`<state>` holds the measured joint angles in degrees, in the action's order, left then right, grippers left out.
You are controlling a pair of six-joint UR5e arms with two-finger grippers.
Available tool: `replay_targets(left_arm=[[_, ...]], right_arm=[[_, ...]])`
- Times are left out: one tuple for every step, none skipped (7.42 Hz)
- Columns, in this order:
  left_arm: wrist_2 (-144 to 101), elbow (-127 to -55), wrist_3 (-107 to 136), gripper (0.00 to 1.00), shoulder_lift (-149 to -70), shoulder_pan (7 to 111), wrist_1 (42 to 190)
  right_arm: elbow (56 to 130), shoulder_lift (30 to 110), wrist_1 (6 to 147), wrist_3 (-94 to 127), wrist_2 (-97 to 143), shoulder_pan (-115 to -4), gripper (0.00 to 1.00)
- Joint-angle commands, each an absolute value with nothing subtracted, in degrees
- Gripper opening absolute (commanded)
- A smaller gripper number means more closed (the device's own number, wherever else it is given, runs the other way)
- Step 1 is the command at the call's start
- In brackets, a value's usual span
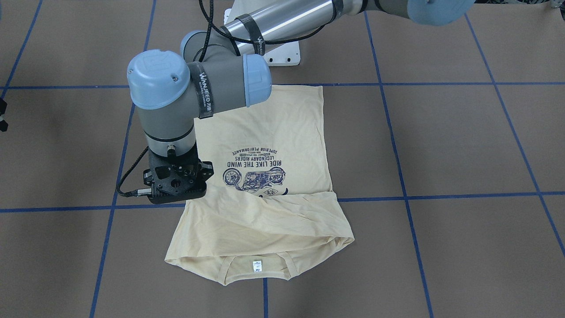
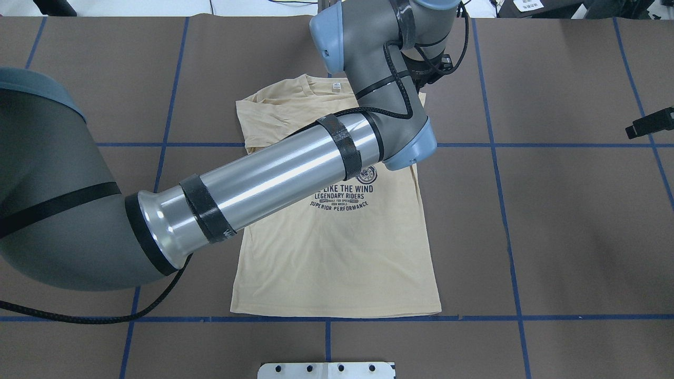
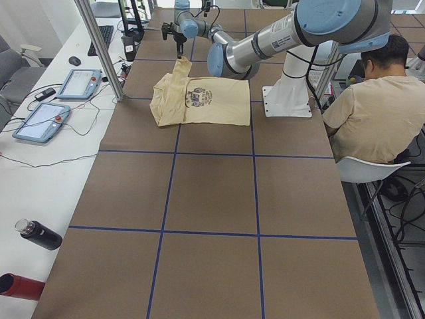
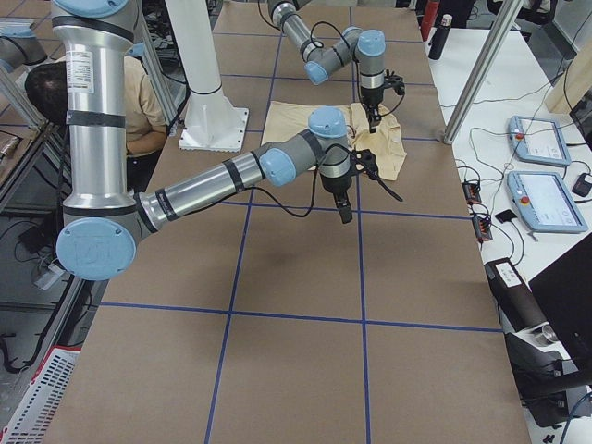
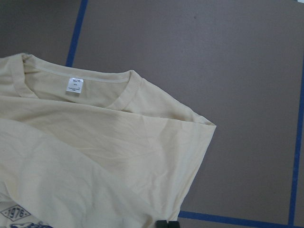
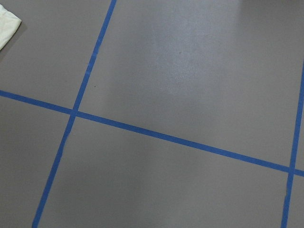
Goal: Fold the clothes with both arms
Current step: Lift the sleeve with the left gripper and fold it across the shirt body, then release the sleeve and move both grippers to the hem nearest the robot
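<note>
shirt (image 1: 273, 132) lies flat on table (image 1: 463, 141), print up; overhead view: collar at 12 o'clock, hem edge straight at 6. left hand (image 1: 176, 185) hangs over its 1 o'clock edge. right hand (image 2: 650, 123) is well apart at 3 o'clock. left hand's fingers are together; whether right hand's are apart or together: cannot tell.

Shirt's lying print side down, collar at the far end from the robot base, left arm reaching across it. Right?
Not quite. The shirt lies print side up: the overhead exterior view shows its navy lettering facing the camera. The rest holds: the collar is at the far end from the base, and the left arm reaches across it.
</note>
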<state>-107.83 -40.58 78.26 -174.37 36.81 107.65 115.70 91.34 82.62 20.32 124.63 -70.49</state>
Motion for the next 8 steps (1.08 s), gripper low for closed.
replay_targets(left_arm=[[-107.1,-40.8,76.9,1.00,-174.6,36.4,109.1],[-107.3,-42.3,76.6,1.00,-174.3,36.4,108.8],[-107.5,-47.1,74.8,1.00,-172.0,36.4,107.4],[-107.7,-55.7,72.8,1.00,-167.0,36.4,103.7],[-109.1,-64.6,69.5,1.00,-161.7,36.5,99.4],[-109.2,-74.2,68.3,1.00,-154.5,36.6,99.1],[-109.2,-84.1,63.4,1.00,-146.0,36.6,99.0],[-109.2,-93.9,59.8,1.00,-136.4,36.7,99.0]], right_arm=[[115.8,91.2,82.6,20.4,124.7,-70.5,1.00],[115.8,91.1,82.6,20.4,124.8,-70.5,1.00],[116.1,90.7,82.6,21.3,124.9,-70.4,1.00],[116.6,88.9,82.5,26.7,125.1,-70.2,1.00],[118.4,87.7,82.4,33.0,124.8,-66.7,1.00],[119.7,85.5,82.6,40.7,123.8,-62.5,1.00],[121.8,84.4,82.7,48.1,120.4,-57.1,1.00],[124.0,84.4,82.7,55.0,114.6,-50.4,1.00]])
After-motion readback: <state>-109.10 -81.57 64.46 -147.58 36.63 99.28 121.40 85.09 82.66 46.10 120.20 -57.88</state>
